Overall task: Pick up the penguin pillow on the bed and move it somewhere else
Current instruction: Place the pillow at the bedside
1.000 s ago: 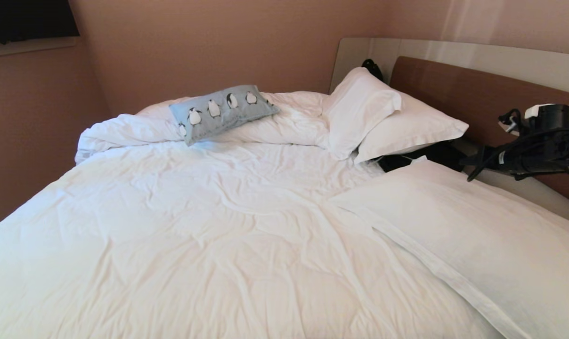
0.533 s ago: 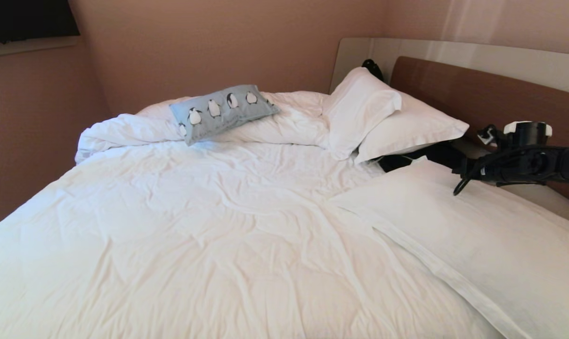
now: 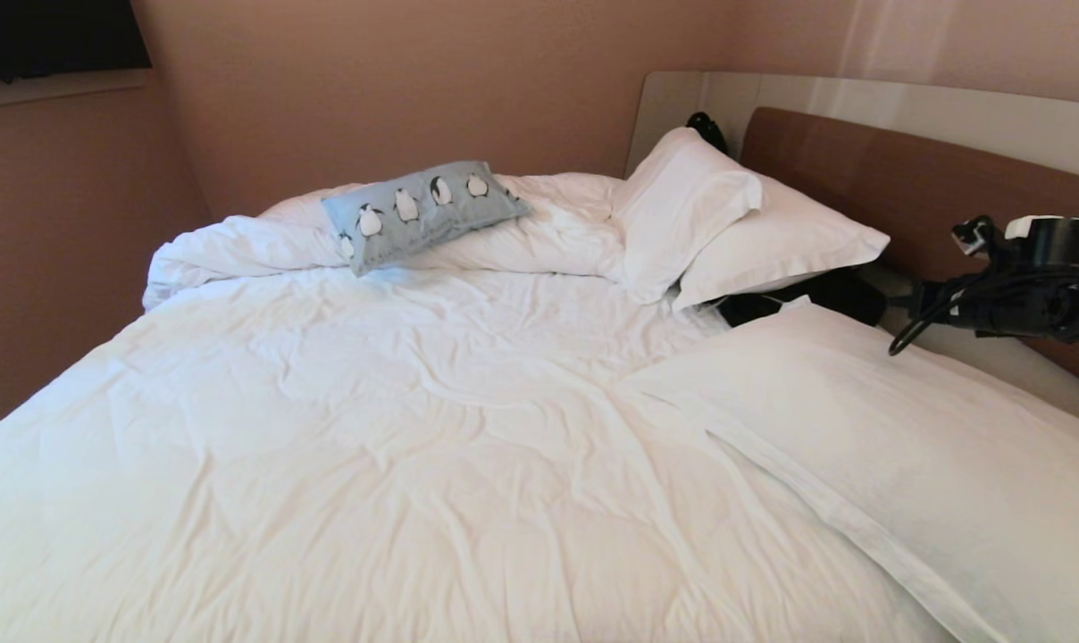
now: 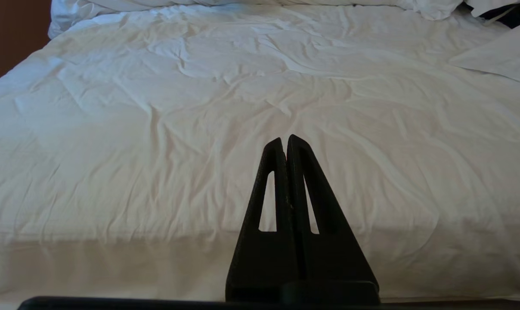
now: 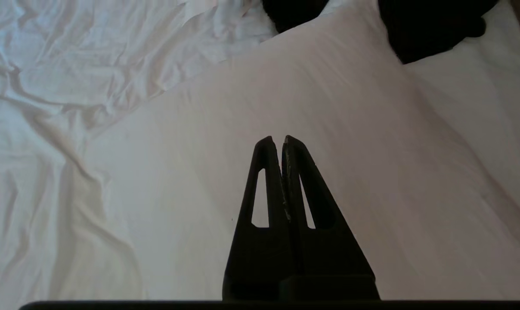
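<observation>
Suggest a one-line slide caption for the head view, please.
Penguin pillow rests untouched on the bed's rumpled duvet; right arm at the headboard.

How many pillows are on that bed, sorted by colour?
White pillows: 3, two leaning at the headboard and one lying flat nearer the camera
Light-blue penguin pillow: 1
Total: 4

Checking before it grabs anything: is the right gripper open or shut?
Shut: the right gripper's two fingers meet at the tips, empty, above the white pillow.
</observation>
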Controlling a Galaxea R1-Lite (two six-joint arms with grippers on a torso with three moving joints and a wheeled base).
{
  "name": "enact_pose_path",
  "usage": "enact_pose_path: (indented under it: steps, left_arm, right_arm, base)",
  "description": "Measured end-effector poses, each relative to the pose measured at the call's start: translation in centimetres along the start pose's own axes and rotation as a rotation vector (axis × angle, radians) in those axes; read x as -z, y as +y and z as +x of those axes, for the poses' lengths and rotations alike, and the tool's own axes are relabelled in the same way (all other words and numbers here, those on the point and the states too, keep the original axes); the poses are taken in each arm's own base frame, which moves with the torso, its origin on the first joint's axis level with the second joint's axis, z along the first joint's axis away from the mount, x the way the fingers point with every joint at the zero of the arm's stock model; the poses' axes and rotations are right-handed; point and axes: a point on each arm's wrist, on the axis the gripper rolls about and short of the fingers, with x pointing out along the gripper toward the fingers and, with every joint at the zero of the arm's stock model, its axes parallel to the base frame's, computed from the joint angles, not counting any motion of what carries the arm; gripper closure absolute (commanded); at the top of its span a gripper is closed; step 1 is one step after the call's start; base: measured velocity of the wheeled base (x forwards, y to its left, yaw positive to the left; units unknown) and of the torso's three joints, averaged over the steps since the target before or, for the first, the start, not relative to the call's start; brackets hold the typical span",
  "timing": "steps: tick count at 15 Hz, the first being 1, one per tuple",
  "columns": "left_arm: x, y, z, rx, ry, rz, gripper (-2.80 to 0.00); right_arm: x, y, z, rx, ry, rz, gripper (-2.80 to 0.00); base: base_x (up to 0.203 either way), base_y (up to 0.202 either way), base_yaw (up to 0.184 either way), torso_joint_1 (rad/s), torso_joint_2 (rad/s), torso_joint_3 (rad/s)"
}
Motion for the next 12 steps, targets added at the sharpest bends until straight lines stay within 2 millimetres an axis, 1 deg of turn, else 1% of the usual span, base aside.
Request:
enact_pose_path:
  steps: [2, 6, 11, 12]
  left_arm:
    - [0.00, 0.00, 0.00, 0.000, 0.000, -0.003, 0.00]
    - [0.00, 0.00, 0.00, -0.001, 0.000, -0.004, 0.00]
    - [-0.01, 0.00, 0.00, 0.001, -0.001, -0.003, 0.00]
    - [-0.01, 0.00, 0.00, 0.001, -0.001, -0.003, 0.00]
  right_arm:
    - [-0.06, -0.49, -0.12, -0.010, -0.017, -0.001, 0.00]
    - [0.55, -1.10, 0.20, -0.046, -0.011, 0.005, 0.00]
    - [0.80, -1.19, 0.43, -0.051, -0.008, 0.006, 0.00]
    - [0.83, -1.28, 0.40, -0.048, -0.007, 0.007, 0.00]
  base:
    - [0.000, 0.000, 0.000, 0.000, 0.00, 0.000]
    - [0.000, 0.000, 0.000, 0.000, 0.00, 0.000]
    - [0.000, 0.000, 0.000, 0.000, 0.00, 0.000]
    - [0.119, 0.000, 0.002, -0.007, 0.00, 0.000]
